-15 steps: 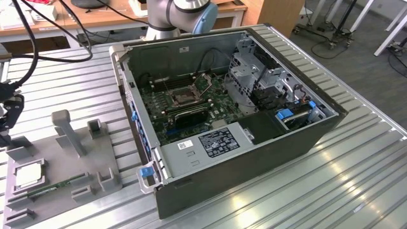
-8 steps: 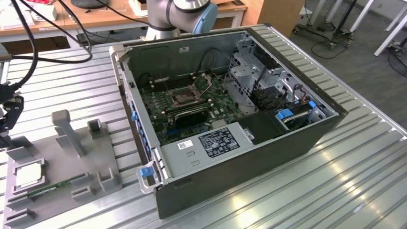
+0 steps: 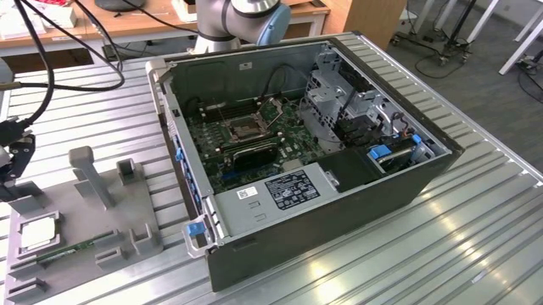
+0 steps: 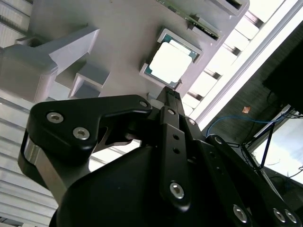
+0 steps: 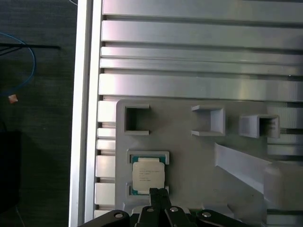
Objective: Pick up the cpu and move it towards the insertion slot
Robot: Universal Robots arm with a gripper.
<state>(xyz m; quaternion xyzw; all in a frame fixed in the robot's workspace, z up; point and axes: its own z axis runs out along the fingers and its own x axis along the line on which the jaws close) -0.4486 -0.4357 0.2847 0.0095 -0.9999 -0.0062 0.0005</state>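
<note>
The cpu [image 3: 38,234] lies flat in a square recess of the grey holder [image 3: 102,222] at the exterior view's left, its pale metal face up. In both wrist views the cpu [image 5: 148,176] [image 4: 170,63] sits just beyond my black fingertips. My gripper [image 3: 10,181] [image 5: 158,193] [image 4: 169,92] hangs over the holder near one edge of the chip, shut, with nothing held. The insertion slot [image 3: 241,131], a silver-framed square socket, sits on the motherboard inside the open computer case, far from the gripper.
The open computer case [image 3: 339,210] stands on the slatted aluminium table [image 3: 441,254]. The holder carries upright posts [image 3: 89,175] and a green memory stick [image 3: 63,253]. Black cables [image 3: 42,76] hang at the exterior view's left. The table edge [image 5: 83,118] runs close beside the holder.
</note>
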